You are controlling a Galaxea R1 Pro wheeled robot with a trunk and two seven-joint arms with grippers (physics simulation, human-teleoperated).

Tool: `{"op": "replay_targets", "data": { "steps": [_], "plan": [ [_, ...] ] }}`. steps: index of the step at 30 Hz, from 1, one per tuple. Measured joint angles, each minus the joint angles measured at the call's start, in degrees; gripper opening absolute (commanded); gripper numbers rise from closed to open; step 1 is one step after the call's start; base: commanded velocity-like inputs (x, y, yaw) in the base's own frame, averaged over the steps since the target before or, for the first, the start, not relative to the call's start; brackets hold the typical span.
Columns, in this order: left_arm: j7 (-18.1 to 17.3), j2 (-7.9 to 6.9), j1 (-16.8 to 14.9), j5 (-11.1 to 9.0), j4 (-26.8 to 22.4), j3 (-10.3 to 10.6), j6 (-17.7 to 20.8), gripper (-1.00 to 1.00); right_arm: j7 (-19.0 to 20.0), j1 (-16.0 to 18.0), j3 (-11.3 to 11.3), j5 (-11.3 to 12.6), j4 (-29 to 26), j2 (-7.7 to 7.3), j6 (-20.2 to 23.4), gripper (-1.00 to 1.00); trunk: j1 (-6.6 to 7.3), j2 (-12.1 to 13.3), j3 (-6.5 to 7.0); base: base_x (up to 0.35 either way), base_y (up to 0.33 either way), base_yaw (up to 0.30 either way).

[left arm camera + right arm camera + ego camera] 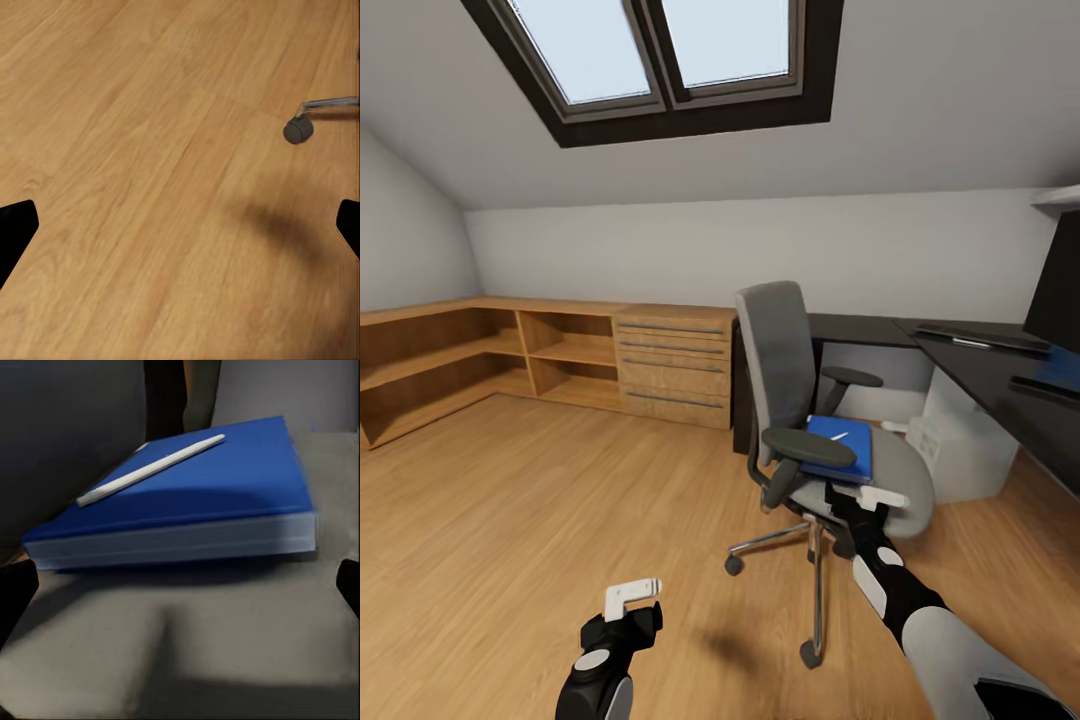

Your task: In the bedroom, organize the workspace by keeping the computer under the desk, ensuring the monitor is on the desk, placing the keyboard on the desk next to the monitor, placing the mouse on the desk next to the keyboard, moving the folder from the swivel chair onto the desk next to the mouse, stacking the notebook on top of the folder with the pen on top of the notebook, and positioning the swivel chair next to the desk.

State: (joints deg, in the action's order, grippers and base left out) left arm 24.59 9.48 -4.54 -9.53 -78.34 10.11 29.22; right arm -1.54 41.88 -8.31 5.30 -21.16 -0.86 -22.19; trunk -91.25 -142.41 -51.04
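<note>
The swivel chair (785,380) stands mid-room, its grey seat turned toward the desk (980,375). On the seat lies the blue folder (842,447) (202,502), a white pen (840,436) (150,469) resting on top. My right gripper (870,493) (180,596) hovers open at the seat's front edge, just short of the folder. My left gripper (632,595) (180,229) hangs open and empty over the floor. The keyboard (982,339) and the monitor (1057,285) sit on the desk. The computer (960,447) stands beneath it. Notebook and mouse are out of view.
Wooden shelving and a dresser (675,365) line the back wall at the left. The chair's chrome legs and casters (812,655) (297,130) spread over the wood floor between my arms. Open floor lies to the left.
</note>
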Motion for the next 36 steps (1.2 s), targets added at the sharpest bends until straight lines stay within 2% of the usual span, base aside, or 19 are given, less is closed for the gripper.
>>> {"op": "replay_targets", "data": {
  "steps": [14,26,36],
  "plan": [
    [0.0,-0.02,0.0,0.02,-0.16,-0.09,0.0,1.0,-0.01,0.0,-0.08,0.11,0.0,-0.2,-0.17,1.0,0.0,0.0,0.0,0.0,0.0,-0.262],
    [0.0,-0.06,0.0,-0.03,-2.08,-0.32,-0.01,1.0,-0.02,0.0,-0.25,0.18,0.0,-1.64,-0.41,1.0,0.0,0.0,0.0,0.0,0.0,-0.257],
    [0.07,-0.33,0.01,-0.05,-3.3,-0.48,-0.08,1.0,0.05,0.01,-0.33,0.25,0.21,-1.7,-1.86,1.0,0.0,0.0,0.0,0.0,0.0,-0.067]
  ]
}}
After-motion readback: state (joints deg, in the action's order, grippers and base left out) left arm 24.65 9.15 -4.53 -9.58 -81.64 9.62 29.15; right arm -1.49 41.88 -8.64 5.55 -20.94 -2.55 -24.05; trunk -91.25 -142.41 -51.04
